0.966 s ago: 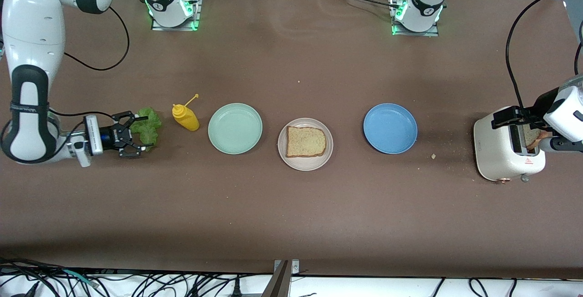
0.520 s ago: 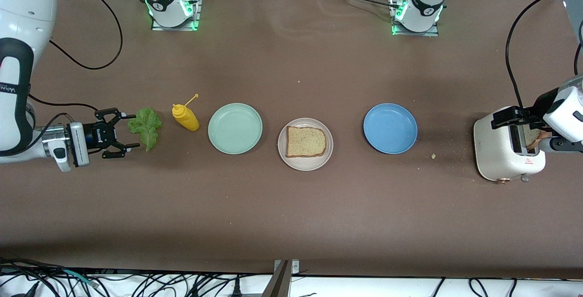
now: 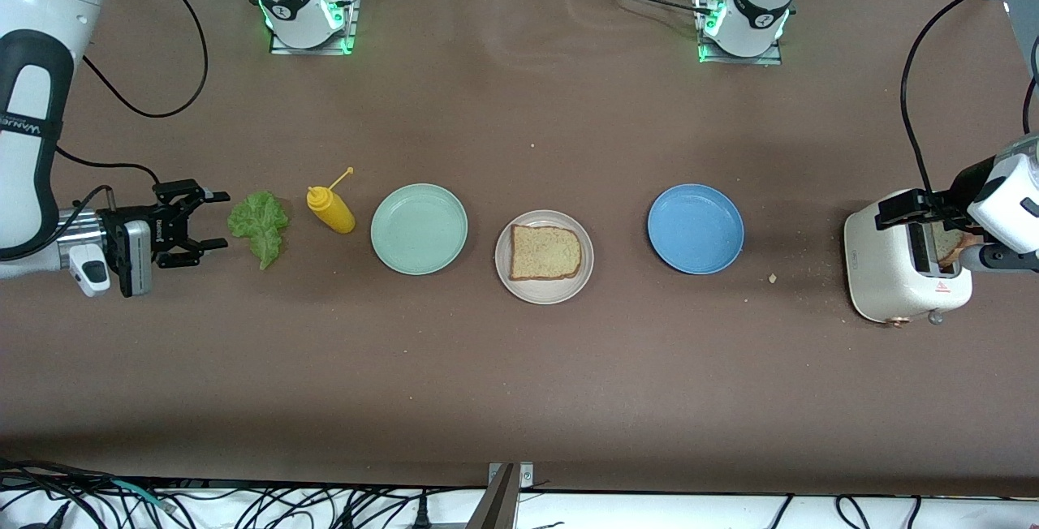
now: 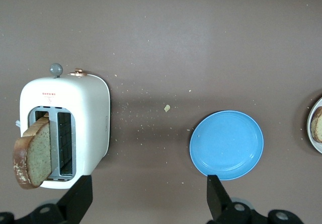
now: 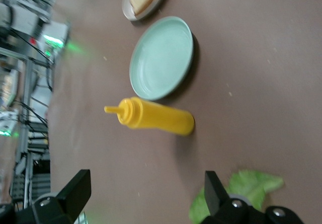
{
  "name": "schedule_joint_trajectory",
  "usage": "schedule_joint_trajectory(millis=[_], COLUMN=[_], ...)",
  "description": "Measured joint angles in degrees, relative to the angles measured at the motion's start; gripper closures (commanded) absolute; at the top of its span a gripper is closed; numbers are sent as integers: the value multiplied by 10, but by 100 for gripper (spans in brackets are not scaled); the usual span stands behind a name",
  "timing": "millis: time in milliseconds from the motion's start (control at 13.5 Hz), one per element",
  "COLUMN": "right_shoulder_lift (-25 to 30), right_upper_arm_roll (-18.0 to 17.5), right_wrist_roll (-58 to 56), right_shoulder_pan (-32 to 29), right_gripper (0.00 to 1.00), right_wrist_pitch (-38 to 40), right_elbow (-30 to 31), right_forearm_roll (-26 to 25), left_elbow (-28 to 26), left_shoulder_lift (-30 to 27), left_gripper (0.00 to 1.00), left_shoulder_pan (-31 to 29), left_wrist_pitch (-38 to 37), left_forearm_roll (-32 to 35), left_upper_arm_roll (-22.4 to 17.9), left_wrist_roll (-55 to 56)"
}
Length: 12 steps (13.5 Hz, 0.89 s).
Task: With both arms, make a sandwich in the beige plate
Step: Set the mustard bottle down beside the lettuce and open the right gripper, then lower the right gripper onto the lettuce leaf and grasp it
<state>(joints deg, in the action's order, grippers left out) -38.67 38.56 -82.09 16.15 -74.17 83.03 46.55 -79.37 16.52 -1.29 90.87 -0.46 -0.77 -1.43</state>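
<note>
You see one bread slice (image 3: 545, 252) lying in the beige plate (image 3: 519, 288), between the mint-green plate (image 3: 419, 229) and the blue plate (image 3: 696, 229). The lettuce leaf (image 3: 259, 223) lies on the table beside the mustard bottle (image 3: 330, 206). The right gripper (image 3: 208, 221) is near the leaf, fingers spread, holding nothing. The left gripper (image 4: 148, 194) hangs over the toaster (image 3: 901, 269), spread too; a second slice (image 4: 34, 156) leans out of a slot.
</note>
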Motion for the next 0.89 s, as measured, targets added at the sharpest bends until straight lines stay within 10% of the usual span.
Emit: schedule_joint_trajectory(millis=[446, 891], right_shoulder_lift=[81, 143], right_upper_arm_roll=[-33, -159], right_wrist_roll=[167, 354], right_shoulder_pan=[28, -24], right_gripper=[0, 0], right_wrist_pitch=[-90, -202], right_elbow=[33, 116], right_forearm_roll=[-204, -388], left_elbow=[0, 0], left_shoulder_lift=[0, 7], left_gripper=[0, 0], left_shoulder_pan=[0, 0], left_wrist_pitch=[0, 1], left_forearm_roll=[0, 0], left_upper_arm_roll=[0, 0], left_wrist_roll=[0, 0])
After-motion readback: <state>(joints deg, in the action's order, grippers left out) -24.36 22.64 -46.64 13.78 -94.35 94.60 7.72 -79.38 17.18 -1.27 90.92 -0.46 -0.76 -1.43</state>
